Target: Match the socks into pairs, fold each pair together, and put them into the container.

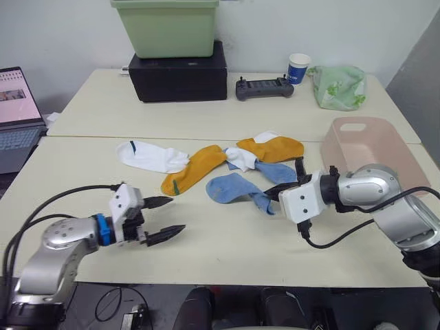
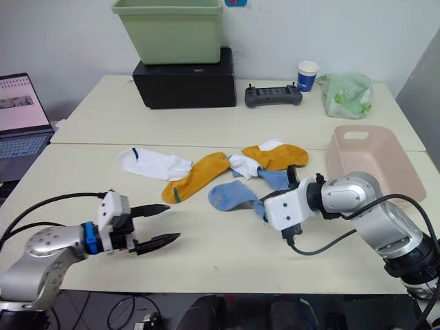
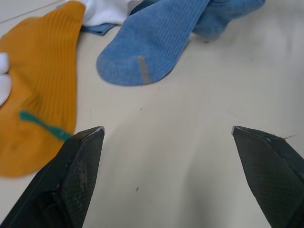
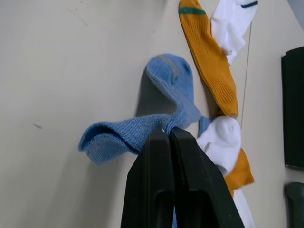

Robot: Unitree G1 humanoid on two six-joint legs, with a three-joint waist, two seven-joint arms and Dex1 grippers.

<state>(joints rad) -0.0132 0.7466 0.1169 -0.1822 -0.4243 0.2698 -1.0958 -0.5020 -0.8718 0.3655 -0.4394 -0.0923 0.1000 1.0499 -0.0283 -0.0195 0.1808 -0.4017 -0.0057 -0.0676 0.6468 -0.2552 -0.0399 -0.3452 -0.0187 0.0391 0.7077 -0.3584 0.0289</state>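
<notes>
Light blue sock (image 4: 142,128) near mid-tabletop (image 1: 227,254), pinched by right pincer (image 4: 168,130), jaws closed on its cuff fold, likely to drag it clear of the pile. Left pincer (image 1: 163,218) wide open, empty, poised near mustard sock (image 1: 196,168). Pink basket (image 1: 340,148) waits right.

The laptop (image 1: 15,117) is cut off at the frame edge; a second blue sock (image 1: 278,172) lies partly hidden beside the white sock (image 1: 240,158).

light blue ribbed sock (image 1: 230,188), grey toe mark | mustard-orange ribbed sock (image 1: 194,169), green stripe | white sock (image 1: 151,156), dark blue mark | pale pink plastic basket (image 1: 357,141) | cream surface (image 1: 227,247)
</notes>
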